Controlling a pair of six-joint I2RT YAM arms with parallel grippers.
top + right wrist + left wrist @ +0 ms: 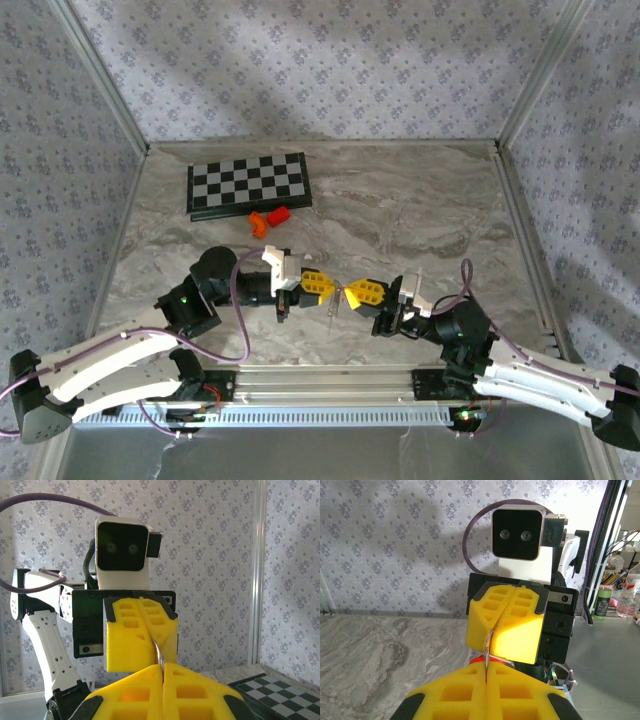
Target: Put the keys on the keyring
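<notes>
Where both meet, left jaws clamp key (158,652); right jaws clamp keyring (480,658).

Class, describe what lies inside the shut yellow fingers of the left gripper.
A thin silver metal strip pokes out of the left gripper into the shut right gripper. Its clamped parts are covered, so key or ring wire cannot be told.

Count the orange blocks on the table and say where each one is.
2. The left orange block lies on the table just in front of the chessboard; the right orange block sits right beside it. Others may be hidden from view.
</notes>
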